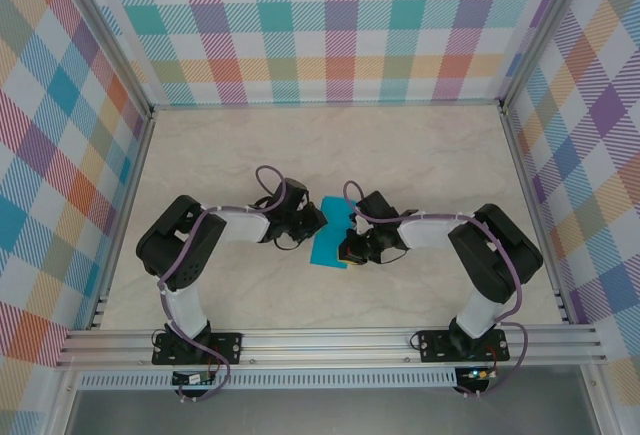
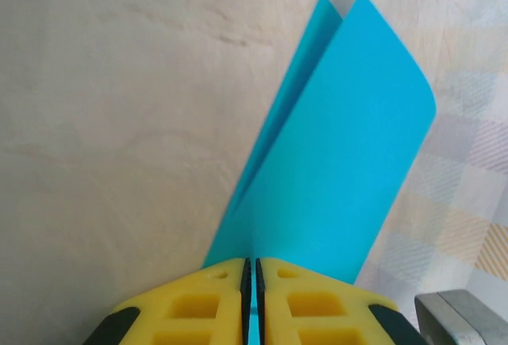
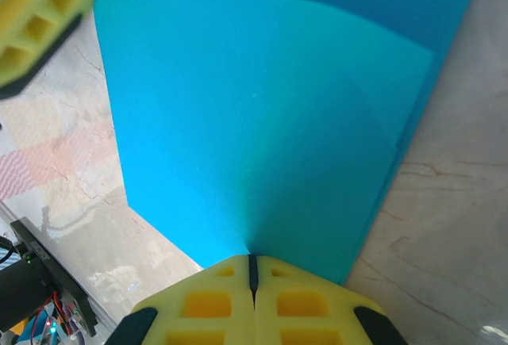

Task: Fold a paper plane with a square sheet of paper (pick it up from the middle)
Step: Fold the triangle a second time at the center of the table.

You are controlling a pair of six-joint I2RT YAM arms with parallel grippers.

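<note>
The square sheet of paper (image 1: 330, 240) is teal-blue and lies folded between my two grippers at the middle of the table. My left gripper (image 1: 320, 222) is slightly open over it. In the left wrist view the yellow jaws (image 2: 253, 270) are slightly open over the paper (image 2: 333, 155), which rises in two layers that part toward the top. My right gripper (image 1: 351, 243) holds an edge of the sheet. Its yellow jaws (image 3: 253, 264) are shut on the sheet (image 3: 262, 123), which curves away above them. The left gripper's yellow fingers (image 3: 36, 20) show at the top left of the right wrist view.
The pale marble tabletop (image 1: 330, 145) is fenced by plaid walls (image 1: 330, 25) at the back and both sides. An aluminium rail (image 1: 330, 345) carrying both arm bases runs along the near edge. A grey metal part (image 2: 456, 317) sits at the lower right of the left wrist view.
</note>
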